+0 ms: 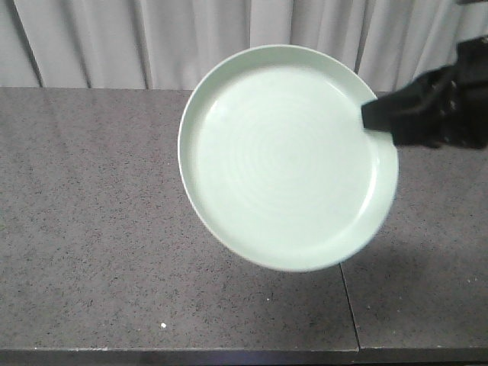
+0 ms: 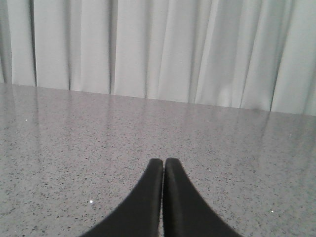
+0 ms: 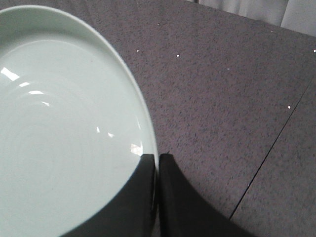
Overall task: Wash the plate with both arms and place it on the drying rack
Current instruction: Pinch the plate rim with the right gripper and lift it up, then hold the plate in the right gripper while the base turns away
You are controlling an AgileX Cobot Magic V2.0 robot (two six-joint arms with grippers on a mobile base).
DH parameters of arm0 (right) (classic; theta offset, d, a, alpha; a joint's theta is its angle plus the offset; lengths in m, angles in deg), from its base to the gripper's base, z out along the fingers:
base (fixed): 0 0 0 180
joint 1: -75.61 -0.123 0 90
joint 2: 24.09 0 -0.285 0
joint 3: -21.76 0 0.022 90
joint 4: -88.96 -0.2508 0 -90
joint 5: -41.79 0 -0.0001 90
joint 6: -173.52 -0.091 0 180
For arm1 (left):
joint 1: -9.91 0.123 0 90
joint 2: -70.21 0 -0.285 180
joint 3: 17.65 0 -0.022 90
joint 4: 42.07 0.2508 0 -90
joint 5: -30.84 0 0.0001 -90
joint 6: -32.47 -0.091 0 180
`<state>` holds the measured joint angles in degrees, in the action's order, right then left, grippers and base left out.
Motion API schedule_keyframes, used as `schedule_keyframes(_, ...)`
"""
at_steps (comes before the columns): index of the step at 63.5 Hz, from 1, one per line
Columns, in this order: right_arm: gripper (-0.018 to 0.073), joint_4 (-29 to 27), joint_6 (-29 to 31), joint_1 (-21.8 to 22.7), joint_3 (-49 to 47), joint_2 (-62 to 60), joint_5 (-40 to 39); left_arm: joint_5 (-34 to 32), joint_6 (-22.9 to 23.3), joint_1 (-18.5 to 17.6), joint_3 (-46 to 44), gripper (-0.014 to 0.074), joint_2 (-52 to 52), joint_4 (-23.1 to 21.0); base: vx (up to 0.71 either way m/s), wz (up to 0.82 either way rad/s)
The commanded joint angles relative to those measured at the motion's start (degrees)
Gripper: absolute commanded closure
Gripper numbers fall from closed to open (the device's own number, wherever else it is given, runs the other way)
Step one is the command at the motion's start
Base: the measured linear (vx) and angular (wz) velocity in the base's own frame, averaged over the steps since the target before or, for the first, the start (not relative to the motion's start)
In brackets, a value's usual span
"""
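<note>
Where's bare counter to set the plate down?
The counter left of the plate, from curtain to front edge, is bare. The slab right of the seam, below the right arm, is bare too. Crowded: centre, where the plate hangs with its rim pinched in that arm's jaws.

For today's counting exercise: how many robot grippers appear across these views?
2. The left gripper is shut and empty, facing the curtain; the right gripper clamps the rim of the plate.
</note>
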<state>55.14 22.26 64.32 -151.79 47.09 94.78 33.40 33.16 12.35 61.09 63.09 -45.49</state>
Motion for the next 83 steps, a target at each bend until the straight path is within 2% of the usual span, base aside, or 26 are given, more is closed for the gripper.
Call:
schedule_keyframes(1, 0.0561, -1.96, -1.30, 0.23, 5.49, -8.04, -2.83, -4.34, 0.31, -0.07, -1.45, 0.0603, 0.82, -0.52, 0.00, 0.00)
schedule_keyframes(15, 0.0561, -1.89, -5.58, 0.23, 21.03, -24.41, -2.68, -4.34, 0.31, -0.07, -1.45, 0.0603, 0.82, -0.52, 0.00, 0.00)
schedule_keyframes(29, 0.0561, 0.07, -11.02, 0.23, 28.67, -36.91, -2.68, -4.34, 0.31, -0.07, -1.45, 0.0603, 0.82, -0.52, 0.00, 0.00)
schedule_keyframes(46, 0.0561, 0.24, -11.08, 0.18, 29.35, -42.62, -2.31, -4.34, 0.31, -0.07, -1.45, 0.0603, 0.82, -0.52, 0.00, 0.00)
schedule_keyframes(83, 0.0561, 0.18, -10.94, 0.18, 29.35, -42.80, -2.31, -4.34, 0.31, -0.07, -1.45, 0.0603, 0.82, -0.52, 0.00, 0.00)
